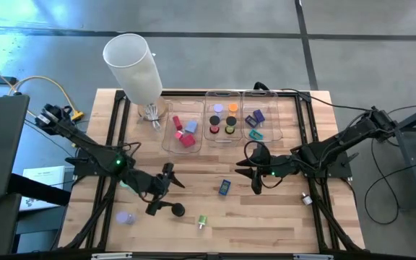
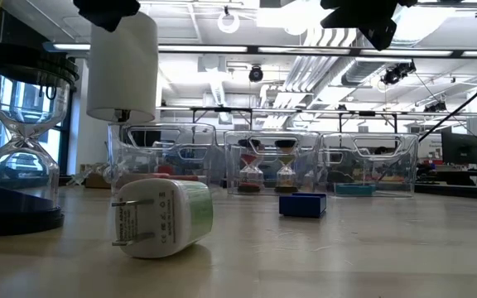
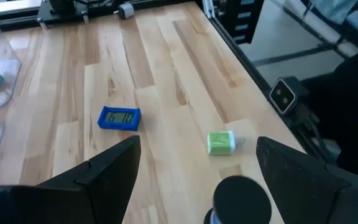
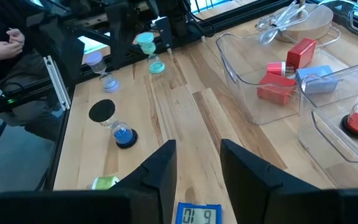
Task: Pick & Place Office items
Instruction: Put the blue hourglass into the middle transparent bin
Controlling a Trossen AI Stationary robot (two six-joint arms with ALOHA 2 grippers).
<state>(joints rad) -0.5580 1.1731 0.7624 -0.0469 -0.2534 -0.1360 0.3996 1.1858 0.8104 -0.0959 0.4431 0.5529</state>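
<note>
The left gripper point(image 1: 166, 189) hung over the front part of the table point(image 1: 280, 224), its fingers wide apart and holding nothing. Just below it stood a small hourglass point(image 1: 178, 210) with a black top. The wrist view showed this top between the two fingers but still lower than them.

The right gripper point(image 1: 253, 172) waited near the middle of the table with its fingers close together and empty, a narrow gap between them. The blue timer point(image 1: 224, 188) lay on the wood just in front of it.

The green plug point(image 1: 202, 221) lay near the front edge, and a lavender hourglass point(image 1: 125, 217) stood further to the left. Other items already lay in the three trays point(image 1: 226, 119).

The main risk, I think, was the hourglass: it looked tall and narrow, so a finger coming down a little off centre could knock it over, and it might then roll toward the plug. Also, the two grippers were not far from each other, so reaching for the timer at the same time could bring the arms into contact.
</note>
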